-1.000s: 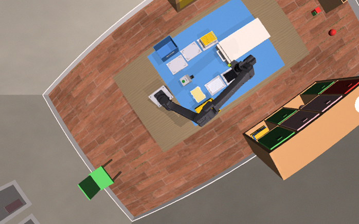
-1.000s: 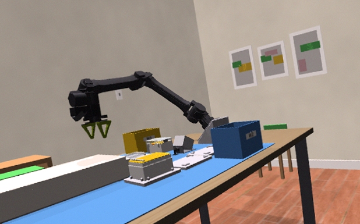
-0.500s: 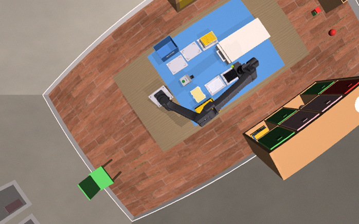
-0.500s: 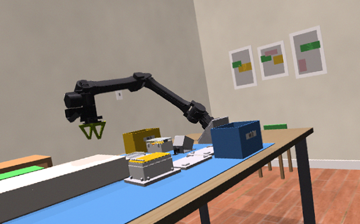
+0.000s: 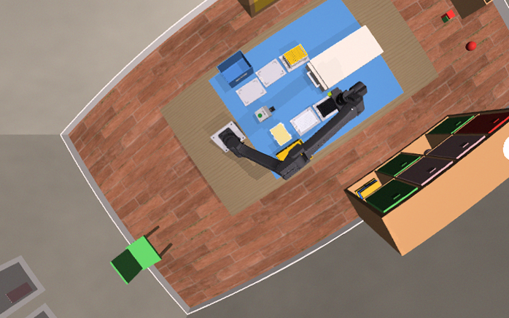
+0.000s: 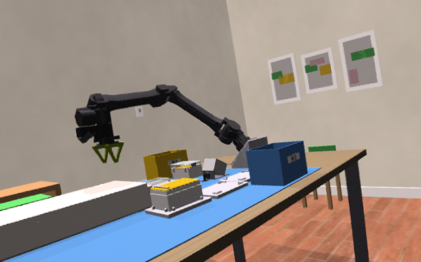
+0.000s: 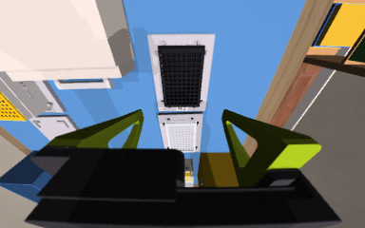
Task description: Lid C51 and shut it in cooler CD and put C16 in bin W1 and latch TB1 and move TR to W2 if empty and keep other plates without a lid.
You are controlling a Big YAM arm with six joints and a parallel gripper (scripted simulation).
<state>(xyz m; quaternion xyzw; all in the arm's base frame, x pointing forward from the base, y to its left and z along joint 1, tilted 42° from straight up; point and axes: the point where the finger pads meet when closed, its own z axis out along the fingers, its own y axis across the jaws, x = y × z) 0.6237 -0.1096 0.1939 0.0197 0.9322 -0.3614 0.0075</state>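
My gripper [image 6: 109, 153] is wide open and empty, high above the mat. In the wrist view its green fingers frame two plates straight below. The black plate [image 7: 181, 76] lies in its nest, and the white plate [image 7: 182, 135] lies in the nest beside it. From above the gripper [image 5: 330, 94] hangs at the edge of the black plate [image 5: 326, 107], with the white plate [image 5: 304, 121] next to it. I cannot tell whether a lid is on the white plate. The yellow bin [image 5: 290, 149] is partly hidden under my arm.
The long white cooler [image 5: 346, 56] has its handle [image 5: 313, 77] facing the plates. The tip rack with yellow tips [image 5: 294, 55], two empty nests [image 5: 271, 72] [image 5: 251, 91] and the blue bin [image 5: 235, 68] line the far side. The green key [image 5: 260, 115] and cream-lidded tip box [image 5: 280, 133] sit nearer my base.
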